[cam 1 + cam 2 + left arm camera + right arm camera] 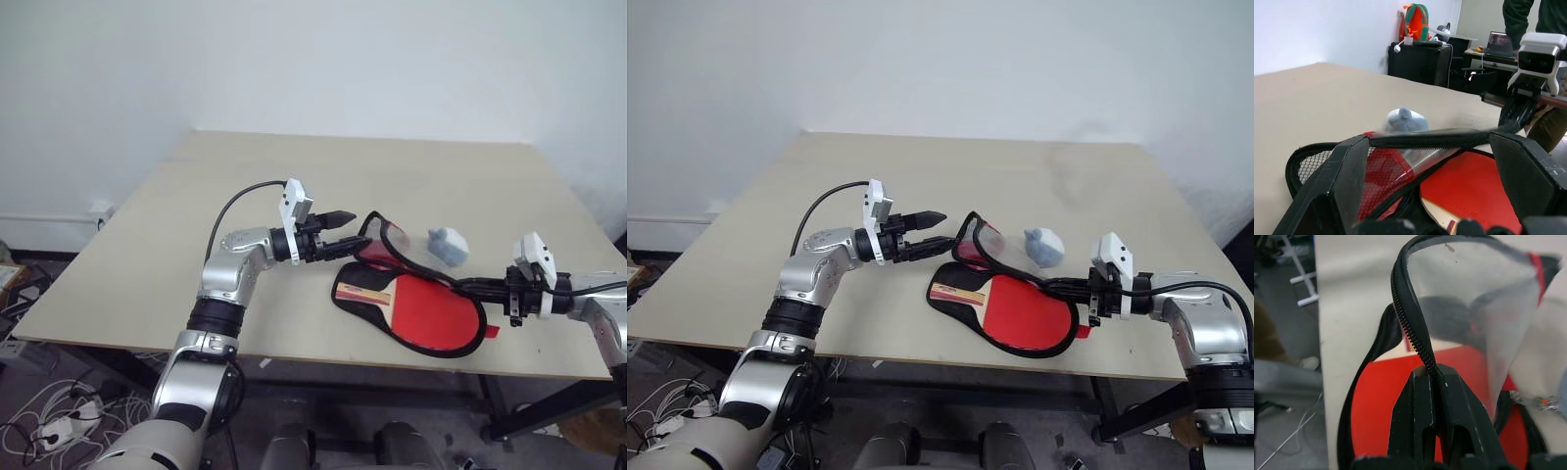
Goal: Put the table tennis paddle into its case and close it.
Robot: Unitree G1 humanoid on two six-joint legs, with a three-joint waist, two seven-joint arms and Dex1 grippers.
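Paddle [431, 311] lies inside the case [460, 345]; right pincer [468, 286] pinches the zipper rim, left pincer [345, 231] gapes wide; zipping remains.

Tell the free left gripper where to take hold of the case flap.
Grip the raised zipper rim of the case at its handle end, coming level from the left gripper side; the flap stands up there, and the right gripper already pinches the rim's other end.
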